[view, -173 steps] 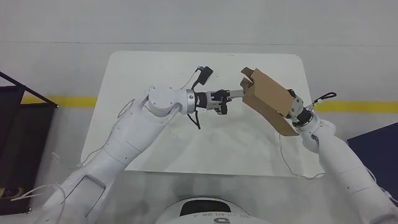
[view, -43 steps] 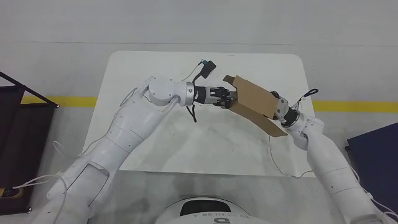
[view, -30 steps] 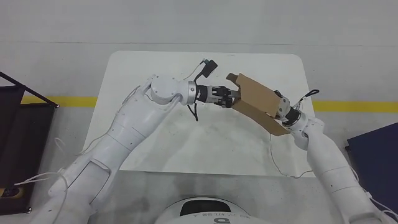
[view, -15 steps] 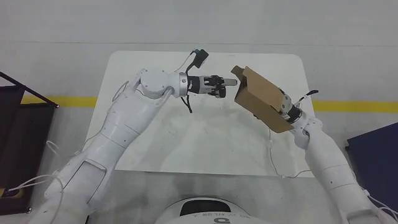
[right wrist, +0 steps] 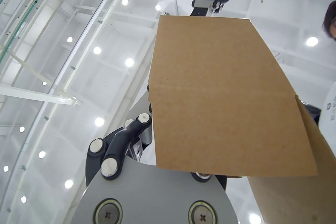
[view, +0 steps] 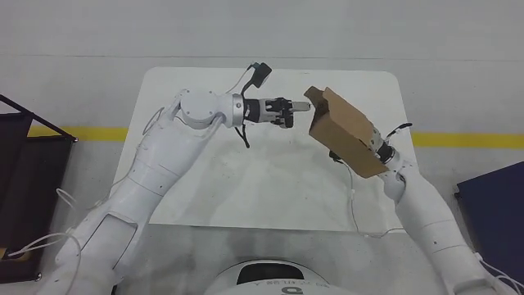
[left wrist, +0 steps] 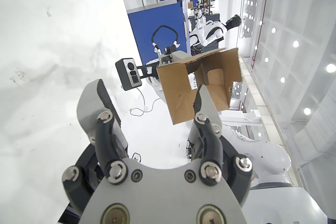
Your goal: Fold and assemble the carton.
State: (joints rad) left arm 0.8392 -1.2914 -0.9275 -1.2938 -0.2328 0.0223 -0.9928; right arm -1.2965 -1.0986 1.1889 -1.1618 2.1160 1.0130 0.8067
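Observation:
A brown cardboard carton (view: 344,127) hangs tilted above the right half of the white table (view: 205,180). Its near, lower end sits in my right gripper (view: 378,149), which is shut on it; the cardboard (right wrist: 223,109) hides those fingers in the right wrist view. The carton's far end is open, with loose flaps (left wrist: 210,78) facing my left gripper (left wrist: 149,93). That gripper (view: 299,108) stands open and holds nothing, a short gap to the left of the carton's open end, pointing at it.
A thin white cable (view: 360,209) trails over the table under the right arm. Off the table, a dark frame (view: 16,147) stands at the left and a blue panel (view: 499,197) at the right. The table's middle and left offer free room.
My left gripper has drawn back to the left out of the carton's open end and now stands apart from it. The right arm has turned the carton slightly.

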